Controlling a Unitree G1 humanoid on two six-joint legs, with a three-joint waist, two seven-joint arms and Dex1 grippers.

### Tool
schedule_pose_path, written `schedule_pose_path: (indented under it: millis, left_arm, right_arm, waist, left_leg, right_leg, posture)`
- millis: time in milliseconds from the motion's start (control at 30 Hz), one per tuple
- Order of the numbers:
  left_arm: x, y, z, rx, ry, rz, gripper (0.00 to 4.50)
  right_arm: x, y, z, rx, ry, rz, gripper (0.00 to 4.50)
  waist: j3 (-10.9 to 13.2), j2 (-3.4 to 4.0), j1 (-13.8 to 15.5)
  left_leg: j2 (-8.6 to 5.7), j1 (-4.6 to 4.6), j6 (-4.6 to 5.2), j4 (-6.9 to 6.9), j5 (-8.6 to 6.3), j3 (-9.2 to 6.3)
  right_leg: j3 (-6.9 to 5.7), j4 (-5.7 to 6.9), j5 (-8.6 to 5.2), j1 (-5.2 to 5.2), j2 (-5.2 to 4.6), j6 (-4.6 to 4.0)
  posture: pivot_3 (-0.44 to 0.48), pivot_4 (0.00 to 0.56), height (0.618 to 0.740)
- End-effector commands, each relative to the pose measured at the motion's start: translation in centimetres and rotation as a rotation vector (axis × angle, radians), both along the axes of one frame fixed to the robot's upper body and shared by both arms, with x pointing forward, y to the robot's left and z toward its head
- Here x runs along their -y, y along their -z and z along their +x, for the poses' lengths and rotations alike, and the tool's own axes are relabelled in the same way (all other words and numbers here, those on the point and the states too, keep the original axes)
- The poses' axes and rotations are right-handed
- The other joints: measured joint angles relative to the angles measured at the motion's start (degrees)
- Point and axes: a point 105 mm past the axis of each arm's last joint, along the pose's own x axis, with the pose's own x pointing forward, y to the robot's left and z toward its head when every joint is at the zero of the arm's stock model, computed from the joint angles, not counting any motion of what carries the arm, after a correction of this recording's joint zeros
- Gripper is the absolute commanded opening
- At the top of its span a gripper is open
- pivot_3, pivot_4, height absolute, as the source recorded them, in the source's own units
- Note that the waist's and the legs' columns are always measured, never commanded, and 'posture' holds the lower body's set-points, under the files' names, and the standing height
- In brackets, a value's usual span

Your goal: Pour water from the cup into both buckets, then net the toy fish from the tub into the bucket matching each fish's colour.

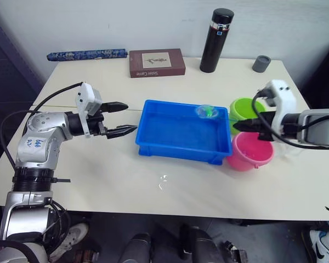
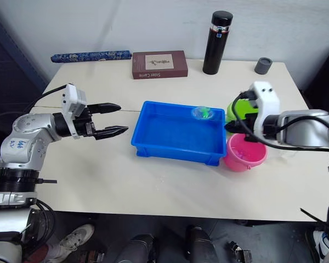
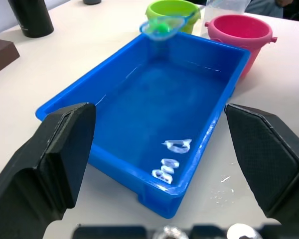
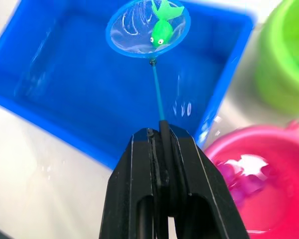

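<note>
A green toy fish [image 4: 162, 31] is carried in the mesh of the net [image 4: 147, 27], whose light-blue hoop is held above the far right corner of the blue tub [image 1: 153, 143]. The net's thin handle runs straight back into the right end effector [image 4: 165, 130], whose two black fingers are pressed together on it. Just beside this end effector, on its outer side, the lime green bucket [image 1: 242, 109] and the pink bucket [image 1: 247, 159] are seen standing against the tub's right end, the pink one nearer the robot; water and small pink shapes, possibly fish, are seen inside the pink bucket. A clear cup [image 3: 225, 6] is partly seen to the right of the buckets.

The left end effector [image 1: 124, 117] is held above the tabletop [image 1: 126, 181] just off the tub's left end, its fingers spread wide apart and gripping nothing; the tub lies directly ahead of it.

Well beyond both end effectors, along the tabletop's far edge, are set a black thermos [image 1: 216, 40], a small grey cup [image 1: 261, 63], a brown book [image 1: 157, 62] and a blue patterned roll [image 1: 88, 54].
</note>
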Motion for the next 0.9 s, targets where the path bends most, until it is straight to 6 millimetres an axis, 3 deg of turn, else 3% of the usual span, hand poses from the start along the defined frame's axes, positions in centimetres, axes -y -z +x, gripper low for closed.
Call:
schedule_pose_path:
  millis: [33,267,467,567,700,900]
  left_arm:
    - [0.1,-1.2,0.2,0.047,0.015,0.003,4.45]
    - [1.2,-2.0,1.1,0.083,0.055,0.007,4.45]
    - [2.0,-2.6,1.7,0.107,0.078,0.010,4.45]
    - [2.0,-2.5,1.7,0.108,0.082,0.011,4.45]
    - [1.8,-2.5,1.6,0.106,0.083,0.013,4.45]
    - [1.7,-2.3,1.5,0.099,0.081,0.015,4.45]
  right_arm:
    - [2.5,-2.0,-0.2,0.092,0.072,-0.004,0.00]
    - [7.0,-1.5,-0.1,0.123,0.234,-0.037,0.00]
    - [7.6,-0.4,0.5,0.150,0.270,-0.147,0.00]
    - [7.3,0.0,1.0,0.203,0.241,-0.286,0.00]
    - [7.2,0.4,1.2,0.293,0.184,-0.596,0.00]
    - [8.3,0.8,1.4,0.378,0.126,-1.035,0.00]
  waist:
    - [0.00,0.00,0.05]
    - [0.00,0.00,-0.03]
    - [0.00,0.01,-0.20]
    - [-0.02,0.03,-0.22]
    - [-0.02,0.03,-0.09]
    - [-0.02,0.03,-0.07]
  left_leg:
    - [0.00,0.00,0.01,0.00,0.00,0.01]
    - [-0.02,0.01,0.02,0.00,0.00,0.03]
    - [-0.03,0.02,0.02,0.02,0.00,0.07]
    - [-0.02,0.03,0.02,0.00,0.00,0.09]
    - [-0.04,0.02,0.01,0.03,0.00,0.09]
    - [-0.14,-0.03,0.02,0.04,0.00,0.10]
  right_leg:
    - [0.00,-0.01,0.00,0.01,0.00,0.01]
    - [0.03,0.00,0.03,0.01,0.00,0.06]
    - [0.03,0.02,0.04,0.00,0.01,0.06]
    - [0.05,0.06,0.04,-0.04,0.03,0.06]
    - [0.06,0.06,0.04,-0.04,0.03,0.07]
    - [0.08,0.05,0.05,-0.10,0.00,0.09]
  posture:
    - [0.000,0.150,0.739]
    - [0.000,0.150,0.739]
    - [0.000,0.150,0.739]
    - [0.000,0.150,0.739]
    - [0.000,0.150,0.739]
    - [0.000,0.150,0.739]
